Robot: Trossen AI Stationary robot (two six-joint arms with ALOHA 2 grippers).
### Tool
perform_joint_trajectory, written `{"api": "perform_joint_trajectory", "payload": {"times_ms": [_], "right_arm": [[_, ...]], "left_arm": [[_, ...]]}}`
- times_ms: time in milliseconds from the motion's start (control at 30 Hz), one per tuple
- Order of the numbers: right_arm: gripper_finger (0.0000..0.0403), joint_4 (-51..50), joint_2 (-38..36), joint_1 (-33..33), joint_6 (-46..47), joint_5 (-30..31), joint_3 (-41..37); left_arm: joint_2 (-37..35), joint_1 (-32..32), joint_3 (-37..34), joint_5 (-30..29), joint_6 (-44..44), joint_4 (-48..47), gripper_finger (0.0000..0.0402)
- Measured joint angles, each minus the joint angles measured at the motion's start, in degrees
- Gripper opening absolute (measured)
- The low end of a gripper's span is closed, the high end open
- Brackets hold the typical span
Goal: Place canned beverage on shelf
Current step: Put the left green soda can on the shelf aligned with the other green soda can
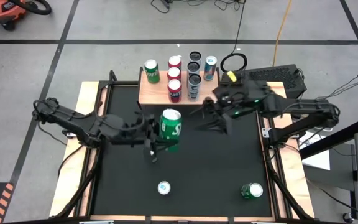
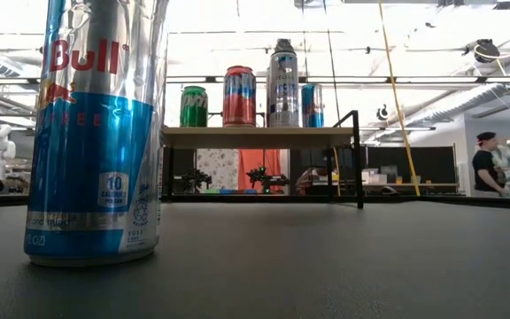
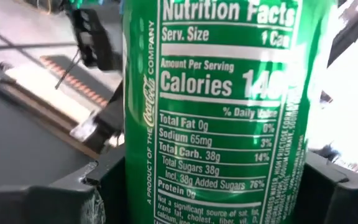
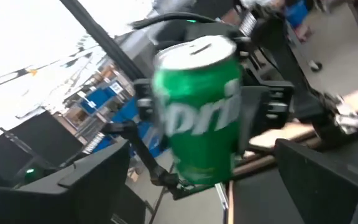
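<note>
High view puts my left gripper (image 1: 165, 138) just left of the frame's centre, its fingers clamped on a green Sprite can (image 1: 170, 127) held upright above the black table (image 1: 216, 168); my left wrist view confirms the grip, the can's nutrition label filling the picture between my two dark fingers (image 3: 73, 199). My right gripper (image 1: 211, 117) sits right of centre, just below the shelf's lower edge, jaws spread wide and holding nothing, with the can showing ahead of them in the right wrist view. The shelf (image 1: 156, 92), the light-wood board at top centre, already carries eight cans as far as I can count: a green one (image 1: 151, 71) at its left, three red ones (image 1: 174, 79), three dark-topped ones (image 1: 194, 73) and a blue-sided one (image 1: 210, 67) at its right. I judge the task partly done: this can is lifted but not yet on the board, and bare wood remains below the green can for it. Two more cans wait on the table, a silver-topped Red Bull (image 1: 163, 187) at lower centre, which looms at the left of the low view, and a green one (image 1: 252, 190) at lower right. All the cans look sealed; their contents cannot be seen.
</note>
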Motion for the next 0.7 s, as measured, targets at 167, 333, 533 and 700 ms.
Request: {"api": "perform_joint_trajectory", "payload": {"times_ms": [167,333,533,700], "right_arm": [[0.0377,-0.3,-2.7,1.1,-1.0,0.2,0.0],[0.0377,0.0,-1.6,2.6,-0.2,0.5,0.0],[0.0377,0.4,0.0,3.9,-1.0,3.8,-0.1],[0.0377,3.0,0.5,4.2,-3.9,5.0,-0.1]], "left_arm": [[0.1,2.2,0.0,1.8,1.4,5.2,0.0301],[0.0,4.5,0.0,5.9,3.0,12.2,0.0301],[0.1,7.8,0.0,13.4,5.8,21.5,0.0302],[0.1,10.3,0.0,19.4,5.7,27.1,0.0302]]}}
